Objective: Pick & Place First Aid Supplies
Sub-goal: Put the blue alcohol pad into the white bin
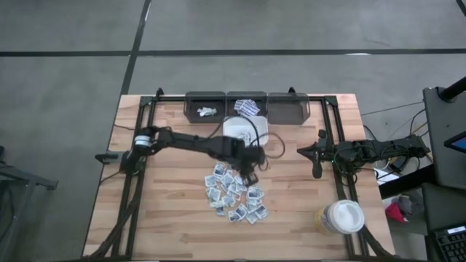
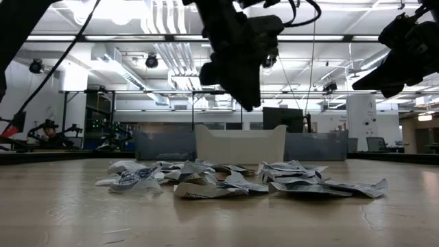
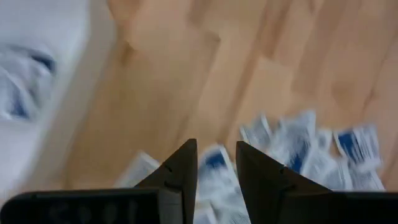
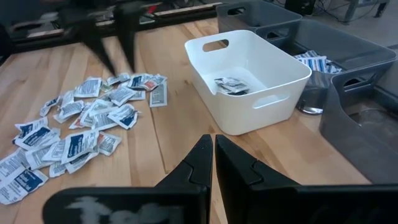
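Many sachets [image 1: 235, 193] lie heaped under the empty, spread left claw [image 1: 251, 175]; right claw [image 1: 317, 172] pressed together.

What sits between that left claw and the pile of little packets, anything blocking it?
Nothing visible does. The left gripper hangs open well above the bin-side edge of the sachets on the table, with only air below it. The white bin stands behind it, away from the pile. The right gripper waits off to the side.

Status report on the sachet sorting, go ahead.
Left gripper open, empty, above the sachets beside the white bin. Right gripper shut, parked at the table's right. Nothing in the way.
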`<move>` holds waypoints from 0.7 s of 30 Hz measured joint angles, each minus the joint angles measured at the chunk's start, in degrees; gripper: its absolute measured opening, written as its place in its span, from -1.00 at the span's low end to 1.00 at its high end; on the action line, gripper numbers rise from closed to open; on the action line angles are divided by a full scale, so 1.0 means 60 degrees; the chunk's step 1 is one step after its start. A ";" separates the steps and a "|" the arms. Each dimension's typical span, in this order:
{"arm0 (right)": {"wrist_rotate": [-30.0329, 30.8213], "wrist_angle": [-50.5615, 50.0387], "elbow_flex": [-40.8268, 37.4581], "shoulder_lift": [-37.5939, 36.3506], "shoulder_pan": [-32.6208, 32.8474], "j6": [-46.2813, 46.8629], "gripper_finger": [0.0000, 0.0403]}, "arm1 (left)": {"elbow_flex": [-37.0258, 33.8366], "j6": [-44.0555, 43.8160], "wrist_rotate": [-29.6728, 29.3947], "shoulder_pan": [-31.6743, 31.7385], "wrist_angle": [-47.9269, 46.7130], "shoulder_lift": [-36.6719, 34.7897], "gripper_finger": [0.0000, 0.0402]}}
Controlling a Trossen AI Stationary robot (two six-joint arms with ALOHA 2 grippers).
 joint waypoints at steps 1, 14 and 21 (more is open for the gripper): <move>0.0000 0.0004 0.0000 0.0000 0.0000 -0.0002 -0.91 | -0.0040 -0.0159 -0.0003 -0.0136 -0.0096 0.0015 -0.48; 0.0000 0.0000 -0.0004 0.0000 0.0000 -0.0002 -0.91 | -0.1437 -0.0909 -0.0091 -0.0614 0.0800 0.0051 -0.48; -0.0003 0.0003 0.0000 0.0000 0.0000 -0.0006 -0.91 | -0.2130 -0.1814 -0.0105 -0.0427 0.1165 0.0061 -0.48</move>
